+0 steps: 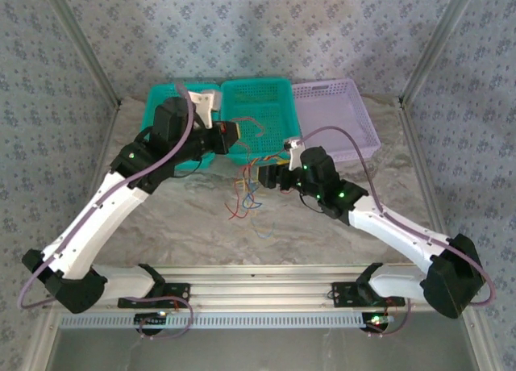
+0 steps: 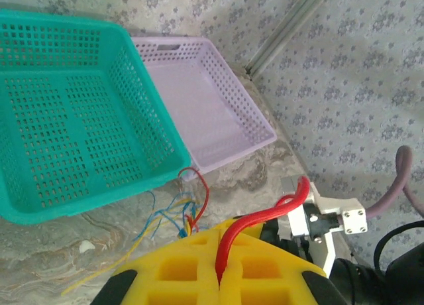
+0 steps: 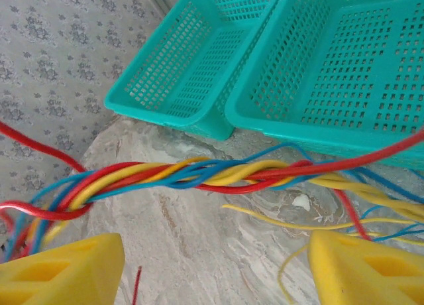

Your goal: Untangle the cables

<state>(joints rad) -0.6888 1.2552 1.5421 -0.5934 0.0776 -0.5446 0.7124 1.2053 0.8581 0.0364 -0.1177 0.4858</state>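
Note:
The cables [image 3: 199,172] are thin red, yellow and blue strands twisted into one rope that runs across the right wrist view, just beyond my right gripper [image 3: 215,265]. That gripper is open, its yellow fingers [image 3: 73,268] wide apart, with marble and a few loose cable ends between them. From above, the cables [image 1: 246,189] hang loose over the table between both grippers. My left gripper [image 2: 220,235] is shut on a red cable [image 2: 265,215] that curves up and to the right out of the pinch. Below it the remaining strands [image 2: 169,212] fan out. Seen from above, the left gripper [image 1: 232,137] is over the teal basket's front edge and the right gripper [image 1: 266,176] is lower right.
Two teal baskets [image 1: 161,97] [image 1: 270,89] and a lilac basket [image 1: 339,93] stand side by side at the back of the marble table [image 1: 185,218]. Metal frame posts rise at both sides. The arm bases sit on the rail at the near edge.

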